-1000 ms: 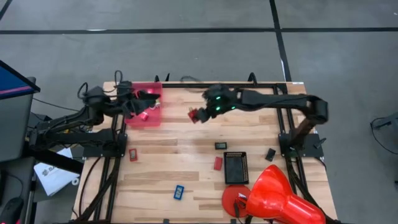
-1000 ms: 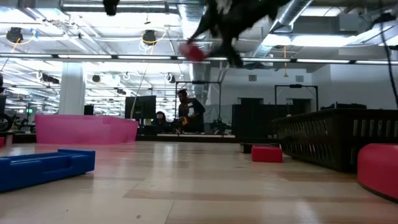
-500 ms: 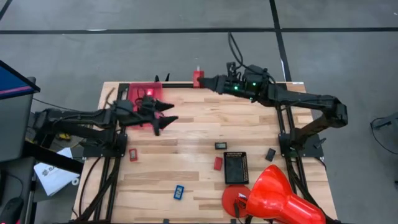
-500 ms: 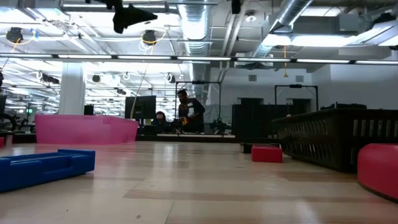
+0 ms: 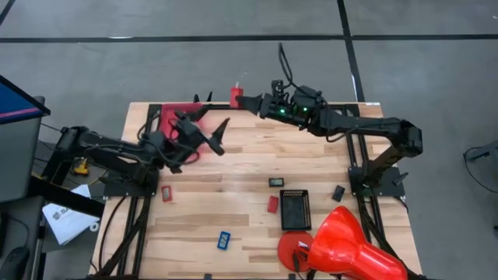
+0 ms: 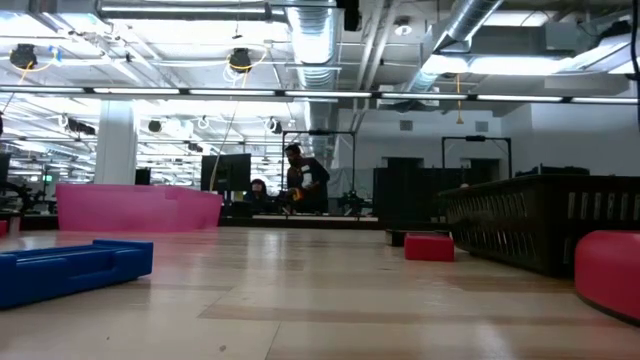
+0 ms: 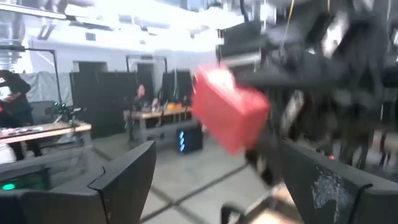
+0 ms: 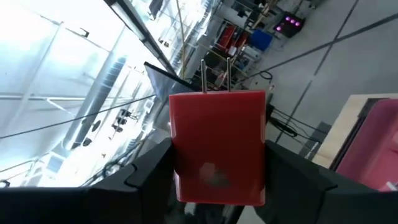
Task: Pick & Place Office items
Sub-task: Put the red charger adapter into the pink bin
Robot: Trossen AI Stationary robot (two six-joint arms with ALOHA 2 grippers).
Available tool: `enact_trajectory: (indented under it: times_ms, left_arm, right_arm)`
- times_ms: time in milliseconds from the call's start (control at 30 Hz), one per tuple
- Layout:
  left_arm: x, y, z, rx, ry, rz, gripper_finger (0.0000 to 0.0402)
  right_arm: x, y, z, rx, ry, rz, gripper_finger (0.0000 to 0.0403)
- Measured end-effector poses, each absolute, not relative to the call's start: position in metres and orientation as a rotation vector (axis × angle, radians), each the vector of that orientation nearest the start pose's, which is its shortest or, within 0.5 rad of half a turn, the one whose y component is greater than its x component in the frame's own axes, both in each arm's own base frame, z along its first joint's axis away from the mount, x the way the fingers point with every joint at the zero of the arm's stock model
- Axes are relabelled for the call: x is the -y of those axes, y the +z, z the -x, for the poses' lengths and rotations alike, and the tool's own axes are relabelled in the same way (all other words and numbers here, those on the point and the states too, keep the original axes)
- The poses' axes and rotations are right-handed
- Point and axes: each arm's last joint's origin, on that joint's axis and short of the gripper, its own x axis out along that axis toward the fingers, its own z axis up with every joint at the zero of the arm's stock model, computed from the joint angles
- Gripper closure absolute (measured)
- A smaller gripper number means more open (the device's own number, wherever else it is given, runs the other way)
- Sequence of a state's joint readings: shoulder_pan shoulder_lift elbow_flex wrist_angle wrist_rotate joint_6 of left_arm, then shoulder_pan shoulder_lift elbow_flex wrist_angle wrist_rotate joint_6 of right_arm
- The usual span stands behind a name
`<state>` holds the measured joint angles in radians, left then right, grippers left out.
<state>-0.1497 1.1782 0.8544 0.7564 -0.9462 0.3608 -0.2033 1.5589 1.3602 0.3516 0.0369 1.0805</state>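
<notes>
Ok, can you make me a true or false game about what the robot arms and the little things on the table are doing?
1. The right gripper holds a red block. True.
2. The left gripper holds a blue piece. False: its fingers are spread open and hold nothing.
3. A blue piece lies on the table. True.
4. The red block is held above the pink bin. False: it is held high over the table, to the right of the bin.
5. The black tray sits beside the big red cone. True.

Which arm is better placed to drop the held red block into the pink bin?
Right. The right gripper already clamps the red block, raised near the table's far edge, close to the pink bin. The left gripper hangs open and empty beside the bin.
</notes>
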Motion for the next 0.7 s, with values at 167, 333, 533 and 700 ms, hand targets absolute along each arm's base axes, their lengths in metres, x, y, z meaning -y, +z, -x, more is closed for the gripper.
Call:
enact_trajectory:
  times_ms: [167, 333, 533, 700]
  left_arm:
    - [0.014, 0.363, -0.249, 0.232, 0.83, -0.149, 0.0079]
    - [0.016, 0.367, -0.253, 0.258, 0.791, -0.154, 0.0105]
    - [0.012, 0.373, -0.264, 0.267, 0.789, -0.161, 0.0141]
    - [0.007, 0.375, -0.275, 0.283, 0.781, -0.146, 0.0141]
  right_arm:
    - [0.072, 0.394, -0.359, 0.291, -0.106, -1.054, 0.0187]
    - [0.073, 0.396, -0.358, 0.314, -0.113, -1.049, 0.0187]
    - [0.071, 0.396, -0.358, 0.318, -0.104, -1.039, 0.0187]
    - [0.07, 0.4, -0.358, 0.35, -0.085, -1.032, 0.0187]
